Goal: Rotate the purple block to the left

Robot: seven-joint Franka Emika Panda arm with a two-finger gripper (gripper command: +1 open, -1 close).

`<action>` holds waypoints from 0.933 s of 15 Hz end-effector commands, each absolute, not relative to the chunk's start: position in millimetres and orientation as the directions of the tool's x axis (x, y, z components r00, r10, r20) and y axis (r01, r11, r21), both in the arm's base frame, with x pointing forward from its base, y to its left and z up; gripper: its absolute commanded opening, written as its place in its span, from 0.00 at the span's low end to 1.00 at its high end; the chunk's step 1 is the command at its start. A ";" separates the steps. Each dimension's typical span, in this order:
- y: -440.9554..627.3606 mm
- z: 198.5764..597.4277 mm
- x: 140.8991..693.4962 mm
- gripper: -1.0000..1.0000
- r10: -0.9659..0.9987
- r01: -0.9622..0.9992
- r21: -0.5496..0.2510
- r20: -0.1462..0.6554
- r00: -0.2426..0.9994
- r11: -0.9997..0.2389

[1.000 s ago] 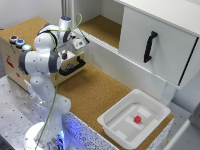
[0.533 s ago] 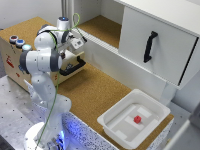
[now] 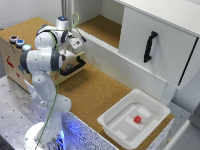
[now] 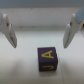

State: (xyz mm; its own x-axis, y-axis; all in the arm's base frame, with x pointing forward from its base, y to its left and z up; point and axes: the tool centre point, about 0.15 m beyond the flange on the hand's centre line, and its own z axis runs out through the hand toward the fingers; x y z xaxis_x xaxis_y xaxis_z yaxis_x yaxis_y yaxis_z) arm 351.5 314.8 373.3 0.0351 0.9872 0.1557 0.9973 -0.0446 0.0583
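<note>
Exterior view, nearest: white bin (image 3: 116, 131) on the cork floor, a small red object (image 3: 137, 119) inside. Behind it, white cabinet with black handle (image 3: 148, 46). Further back, arm bent over the wooden box (image 3: 14, 62) toward the exterior view's left; black handle (image 3: 73, 67) on the box side.

Wrist view: gripper (image 4: 42, 31) fingers (image 4: 8, 31) spread wide, touching nothing. Purple block (image 4: 48, 59) (yellow letters on its faces) sits on a pale surface, between the fingers and apart from both.

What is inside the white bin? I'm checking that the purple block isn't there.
In the exterior view the white bin holds one small red object; no purple block. The near wall hides a strip of its floor. The purple block shows in the wrist view.
</note>
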 end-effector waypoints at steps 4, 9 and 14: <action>301.1 400.9 336.4 1.00 0.976 0.994 0.058 0.207 0.074 -0.088; 301.0 412.0 324.3 1.00 0.966 0.978 0.020 0.160 0.202 -0.208; 313.6 409.8 259.5 1.00 0.975 0.977 0.034 0.081 0.209 -0.212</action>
